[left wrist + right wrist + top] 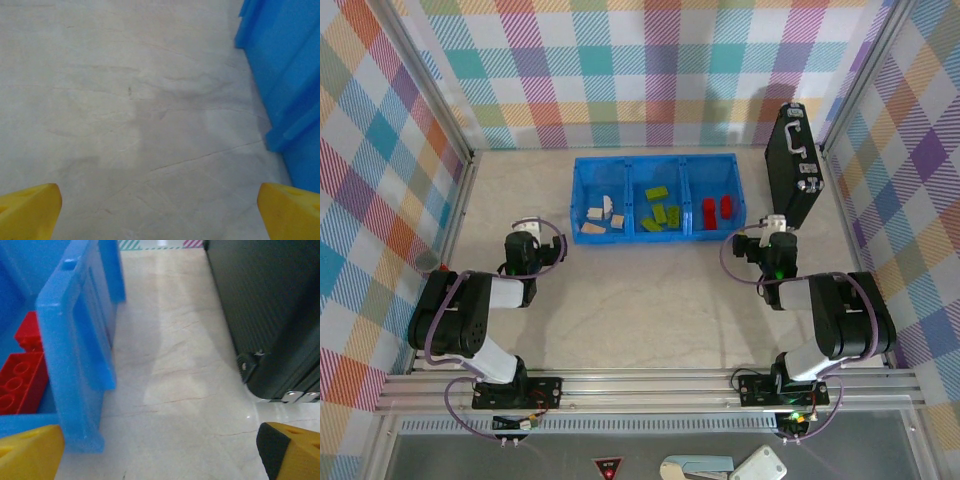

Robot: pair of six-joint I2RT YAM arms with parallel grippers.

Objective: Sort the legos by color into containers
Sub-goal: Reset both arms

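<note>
1. Plastic forms the translucent blue plastic rectangular tray (658,160), a smooth, thin-walled box split into three square compartments. It lies on the pale, veined, stone-look table (650,310), towards the far side and between the two arms.
2. The tray's long axis runs left to right, parallel to the table's near edge.
3. The small cream-white bricks (601,214) lie in the left compartment. The lime green bricks (660,208) lie in the middle one and the red bricks (716,208) in the right one. All are blocky and hard-edged.
4. The two red bricks lie side by side, with their long axes pointing away from the arms. In the right wrist view their round studs face up. The green and cream bricks lie at mixed angles.
5. A black ribbed briefcase-like case (792,165) stands upright just right of the tray, apart from it, with shiny metal latches (300,397) on its near edge.
6. The left gripper (160,210) is released. Its yellow wedge-shaped fingertips (30,212) are spread wide over bare table with nothing between them, and the tray's outer wall is to its right.
7. The right gripper (161,452) is likewise released and holds nothing. It is aimed at the strip of table between the tray's end wall and the case.
</note>
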